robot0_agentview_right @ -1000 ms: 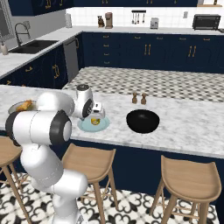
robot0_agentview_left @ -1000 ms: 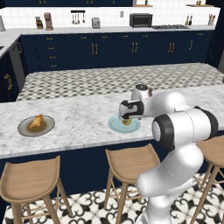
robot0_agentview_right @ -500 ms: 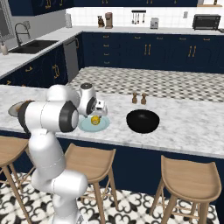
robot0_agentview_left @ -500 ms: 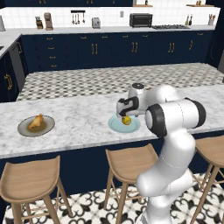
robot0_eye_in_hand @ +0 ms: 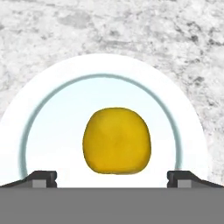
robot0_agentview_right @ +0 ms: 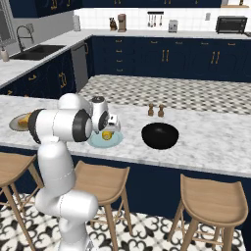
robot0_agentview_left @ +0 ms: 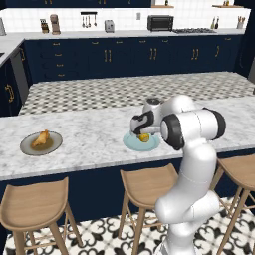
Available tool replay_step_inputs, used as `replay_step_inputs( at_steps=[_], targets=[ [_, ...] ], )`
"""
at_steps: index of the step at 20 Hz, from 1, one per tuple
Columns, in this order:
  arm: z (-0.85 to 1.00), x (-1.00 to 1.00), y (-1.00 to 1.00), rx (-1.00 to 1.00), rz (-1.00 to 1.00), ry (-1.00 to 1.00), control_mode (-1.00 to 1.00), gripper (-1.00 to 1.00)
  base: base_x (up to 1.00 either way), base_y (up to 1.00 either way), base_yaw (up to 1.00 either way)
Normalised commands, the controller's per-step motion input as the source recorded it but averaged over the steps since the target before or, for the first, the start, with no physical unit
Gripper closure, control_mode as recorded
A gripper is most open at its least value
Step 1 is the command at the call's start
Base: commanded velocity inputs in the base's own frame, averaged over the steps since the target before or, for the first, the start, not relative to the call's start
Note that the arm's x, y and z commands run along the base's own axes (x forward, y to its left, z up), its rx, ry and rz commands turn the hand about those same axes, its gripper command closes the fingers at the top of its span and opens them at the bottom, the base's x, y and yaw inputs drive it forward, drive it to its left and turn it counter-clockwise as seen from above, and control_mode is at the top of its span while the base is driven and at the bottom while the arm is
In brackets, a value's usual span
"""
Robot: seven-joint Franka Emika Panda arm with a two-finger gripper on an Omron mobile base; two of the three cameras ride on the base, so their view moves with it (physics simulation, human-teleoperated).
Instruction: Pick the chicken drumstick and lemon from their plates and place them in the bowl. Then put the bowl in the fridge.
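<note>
The marbled worktop [robot0_agentview_left: 89,137] runs across a navy kitchen, stools [robot0_agentview_left: 35,204] tucked beneath. My claw [robot0_eye_in_hand: 112,177] hangs spread over the lemon [robot0_eye_in_hand: 117,141], which lies in the middle of the pale blue plate [robot0_eye_in_hand: 52,109], fingertips [robot0_eye_in_hand: 41,178] either side, not touching. To the right sits the black bowl [robot0_agentview_right: 160,136], two small shakers [robot0_agentview_right: 156,110] behind it. The chicken drumstick [robot0_agentview_left: 41,139] rests on the grey plate [robot0_agentview_left: 27,148], far left. My arm hides part of the blue plate's rim.

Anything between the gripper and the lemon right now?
Nothing visible. In the hand view the lemon sits on the light blue plate, centred between the two open fingertips, with only bare plate around it. The gripper hangs right over it.
</note>
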Motion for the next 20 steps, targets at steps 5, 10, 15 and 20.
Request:
replay_step_inputs(
  at_steps=[5,10,15,20],
  targets=[
    [-0.15,0.25,-0.02,0.0,0.0,0.14,-1.0,-1.0,0.0,0.0,0.0],
    [-0.14,0.22,0.0,0.0,0.0,0.11,-1.0,-1.0,0.0,0.0,0.0],
    [-0.14,0.13,0.01,0.0,0.0,0.07,-1.0,1.0,0.0,0.0,0.0],
    [-0.18,-0.23,0.01,0.0,0.0,0.14,-1.0,1.0,0.0,0.0,0.0]
  ],
)
